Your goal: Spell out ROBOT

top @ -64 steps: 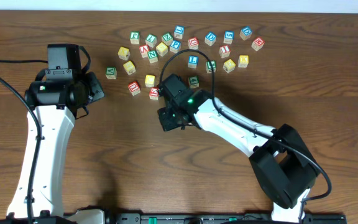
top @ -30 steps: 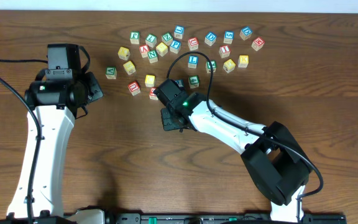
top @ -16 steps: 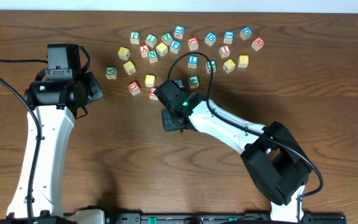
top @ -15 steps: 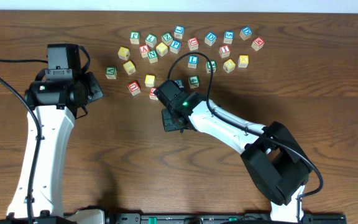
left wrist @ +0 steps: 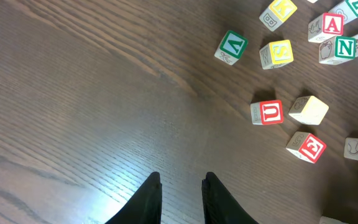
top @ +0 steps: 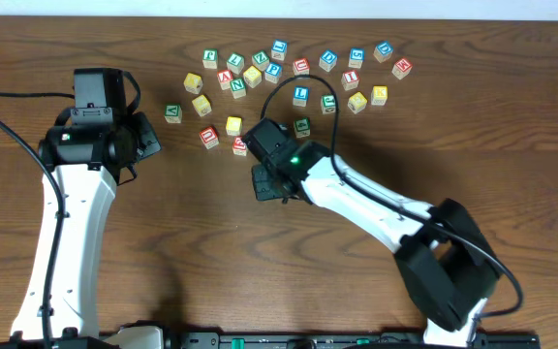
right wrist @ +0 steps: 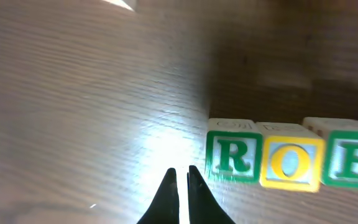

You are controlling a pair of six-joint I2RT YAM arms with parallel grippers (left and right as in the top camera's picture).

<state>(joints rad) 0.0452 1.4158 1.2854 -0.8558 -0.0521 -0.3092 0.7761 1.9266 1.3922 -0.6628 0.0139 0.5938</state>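
In the right wrist view a green R cube [right wrist: 232, 157], a yellow-framed O cube [right wrist: 289, 163] and a green B cube [right wrist: 353, 163] stand touching in a row on the wood. My right gripper [right wrist: 180, 172] is shut and empty, its tips just left of the R cube. Overhead, the right gripper [top: 263, 186] sits mid-table and the arm hides that row. My left gripper [left wrist: 180, 182] hangs over bare wood with its jaws apart and nothing between them. It shows at the left overhead [top: 151, 136].
Several loose letter cubes lie scattered at the back [top: 260, 68]. Among them are a red U cube [left wrist: 267, 112], a red E cube [left wrist: 306, 147], a yellow S cube [left wrist: 277, 54] and a green N cube [left wrist: 340, 48]. The right arm's cable [top: 298, 87] loops over them.
The right gripper head has shifted slightly right and back, and the right arm's elbow has swung to the right. The left arm has not moved.
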